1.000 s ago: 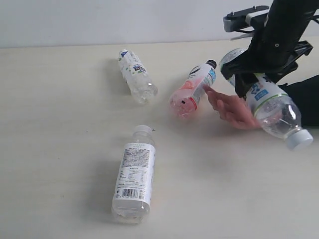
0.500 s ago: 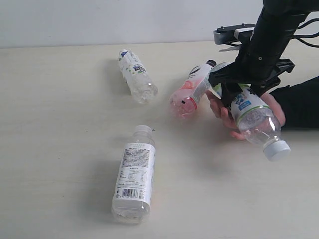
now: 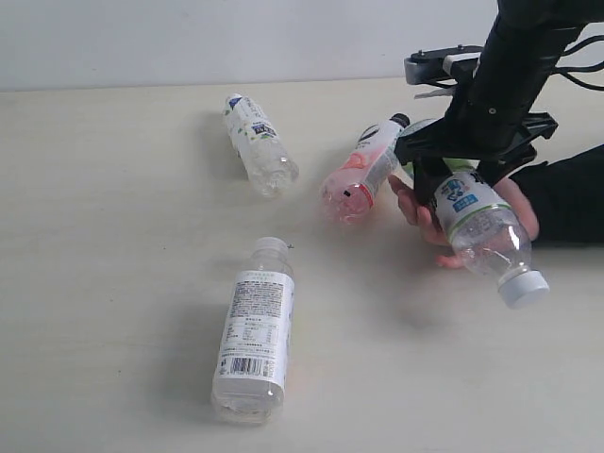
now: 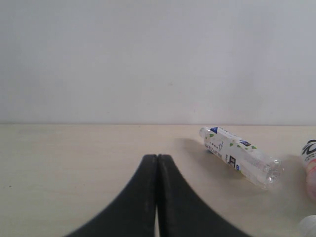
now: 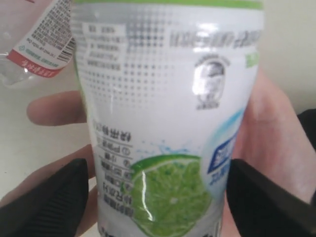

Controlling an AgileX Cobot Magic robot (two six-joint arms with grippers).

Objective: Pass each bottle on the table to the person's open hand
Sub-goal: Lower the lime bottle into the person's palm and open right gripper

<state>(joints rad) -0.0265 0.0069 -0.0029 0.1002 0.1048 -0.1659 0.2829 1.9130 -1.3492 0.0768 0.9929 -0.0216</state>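
Observation:
My right gripper (image 3: pixel 460 177) (image 5: pixel 158 168) is opening around the green-lime label bottle (image 3: pixel 481 226) (image 5: pixel 168 123), which tilts with its white cap (image 3: pixel 524 288) down and forward. Right under it lies the person's open hand (image 3: pixel 423 209) (image 5: pixel 54 106), palm up, on a black-sleeved arm (image 3: pixel 571 193). The pink bottle (image 3: pixel 363 170) (image 5: pixel 42 44) lies beside the fingertips. On the table (image 3: pixel 113 283) also lie the small green-and-white label bottle (image 3: pixel 257 143) (image 4: pixel 242 155) and the white-label bottle (image 3: pixel 255 330). My left gripper (image 4: pixel 157 197) is shut and empty; the exterior view does not show it.
A pale wall (image 3: pixel 189 38) runs behind the table's far edge. The right arm's black links (image 3: pixel 514 66) and cables stand above the hand. In the left wrist view the pink bottle (image 4: pixel 311 163) and a white cap (image 4: pixel 308 227) show at the frame's edge.
The right arm carried the green-lime bottle leftward, and the hand now lies under it. In the last half second the bottle's cap end dipped slightly.

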